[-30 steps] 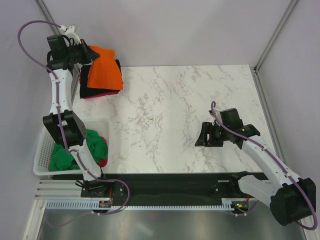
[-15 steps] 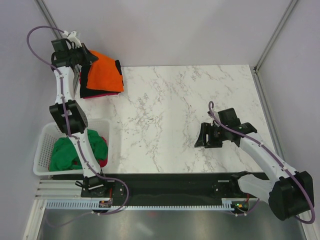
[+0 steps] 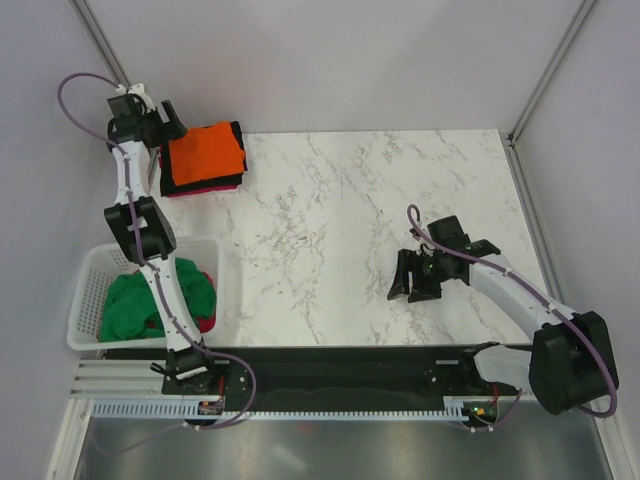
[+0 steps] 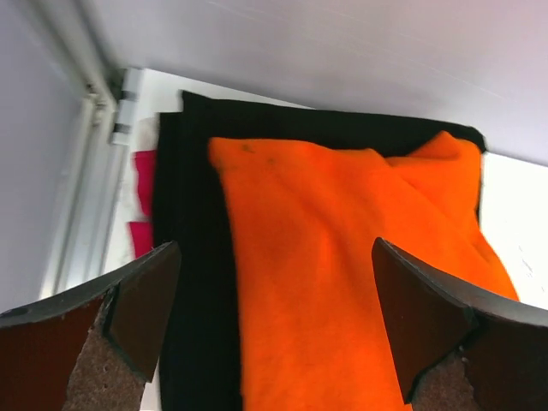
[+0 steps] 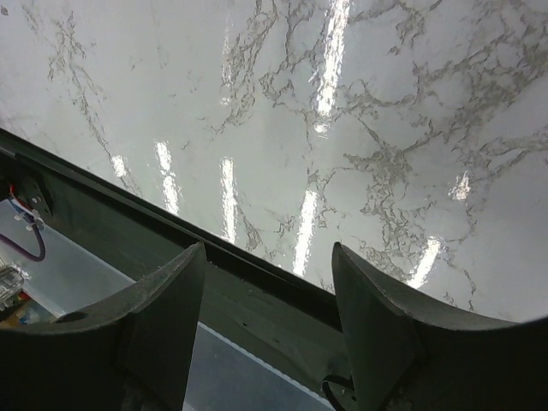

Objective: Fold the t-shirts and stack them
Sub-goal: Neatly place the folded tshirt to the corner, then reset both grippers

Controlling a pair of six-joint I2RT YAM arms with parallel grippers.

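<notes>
A folded orange t-shirt [image 3: 205, 155] lies on top of a stack at the table's far left corner. Under it are a black t-shirt [image 3: 236, 133] and a pink-red one [image 3: 188, 192]. My left gripper [image 3: 163, 124] hovers at the stack's left edge, open and holding nothing. In the left wrist view its fingers [image 4: 141, 300] stand wide apart above the orange t-shirt [image 4: 342, 274], with the black t-shirt [image 4: 193, 257] and a strip of the pink-red one [image 4: 141, 171] beside it. My right gripper [image 3: 414, 278] is open and empty over bare marble at the right, and its gap [image 5: 268, 248] frames the table's near edge.
A white lattice basket [image 3: 85, 290] sits at the near left, holding a crumpled green t-shirt [image 3: 135, 305] and a bit of red cloth [image 3: 207, 320]. Frame posts stand at the far corners. A black rail [image 3: 330, 365] runs along the table's near edge.
My left gripper has opened and let go of the orange t-shirt, which now lies flat on the stack. The left wrist drew back left. The right arm shifted slightly.
</notes>
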